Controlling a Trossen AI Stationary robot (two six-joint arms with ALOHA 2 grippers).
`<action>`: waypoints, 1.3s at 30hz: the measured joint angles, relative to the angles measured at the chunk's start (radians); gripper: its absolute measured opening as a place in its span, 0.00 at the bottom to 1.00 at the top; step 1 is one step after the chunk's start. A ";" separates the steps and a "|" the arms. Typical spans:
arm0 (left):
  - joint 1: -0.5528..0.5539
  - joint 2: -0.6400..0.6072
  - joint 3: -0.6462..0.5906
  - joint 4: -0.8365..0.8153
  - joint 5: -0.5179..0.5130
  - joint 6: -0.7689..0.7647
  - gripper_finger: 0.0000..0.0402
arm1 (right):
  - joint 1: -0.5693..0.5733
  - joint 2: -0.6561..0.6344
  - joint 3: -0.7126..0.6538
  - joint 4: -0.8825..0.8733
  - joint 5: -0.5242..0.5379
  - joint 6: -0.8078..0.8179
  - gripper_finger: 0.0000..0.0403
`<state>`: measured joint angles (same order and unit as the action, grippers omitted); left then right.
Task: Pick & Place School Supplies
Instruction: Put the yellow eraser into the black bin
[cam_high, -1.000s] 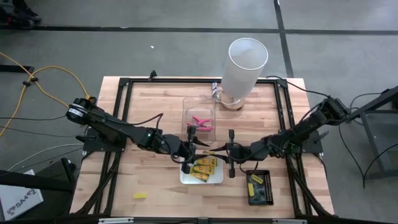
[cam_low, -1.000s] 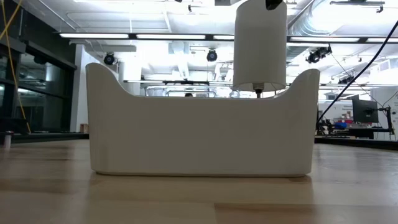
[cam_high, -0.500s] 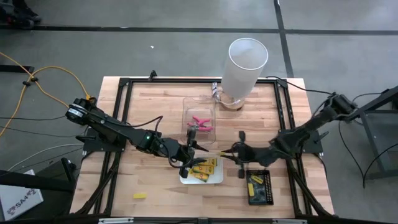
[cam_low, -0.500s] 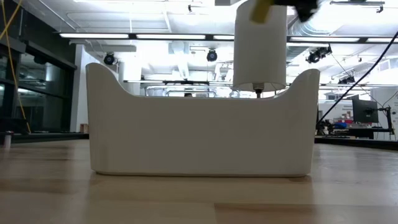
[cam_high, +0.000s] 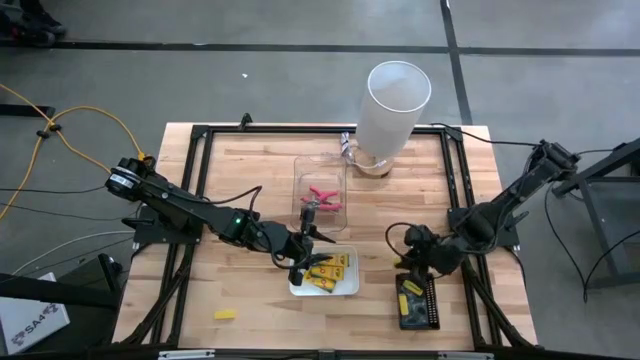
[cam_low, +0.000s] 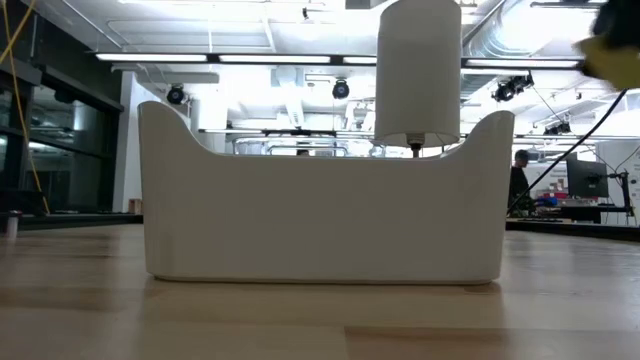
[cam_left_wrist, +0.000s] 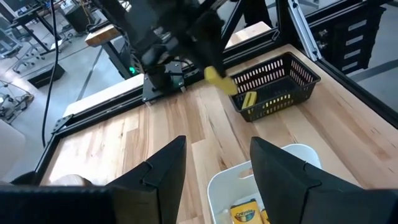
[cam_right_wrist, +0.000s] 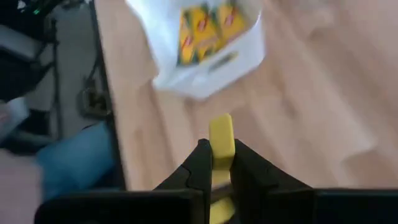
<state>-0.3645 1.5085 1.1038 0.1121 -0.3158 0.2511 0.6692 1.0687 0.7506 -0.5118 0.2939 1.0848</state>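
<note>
Over the desk (cam_high: 260, 170), both arms sit low near the white tray (cam_high: 349, 286).
Left gripper (cam_high: 300, 262) hangs over the tray's packets (cam_high: 328, 270), fingers apart; right gripper (cam_right_wrist: 216, 163) has its fingers clamped on a yellow block (cam_right_wrist: 221, 142), just above the black basket (cam_high: 431, 301).

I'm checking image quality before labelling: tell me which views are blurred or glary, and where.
Right wrist view: soft all over, the white tray smeared, the yellow block between the right gripper's fingers fairly clear. Low view: bright ceiling lights; a blurred yellow patch at the edge. Left wrist view: the left gripper is sharp, the far arm blurred. High view: even light, no glare.
</note>
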 joint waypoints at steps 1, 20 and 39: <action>0.000 0.000 0.000 0.000 0.000 -0.005 0.43 | 0.013 0.000 0.000 -0.002 -0.020 0.037 0.08; 0.000 0.000 0.000 -0.003 -0.001 -0.016 0.43 | 0.290 0.110 0.000 -0.053 -0.042 0.628 0.08; 0.000 0.000 0.000 -0.003 -0.001 -0.050 0.43 | 0.258 0.253 -0.022 0.043 -0.188 0.646 0.09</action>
<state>-0.3645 1.5085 1.1038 0.1093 -0.3168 0.2016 0.9268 1.3213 0.7281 -0.4687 0.1059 1.7310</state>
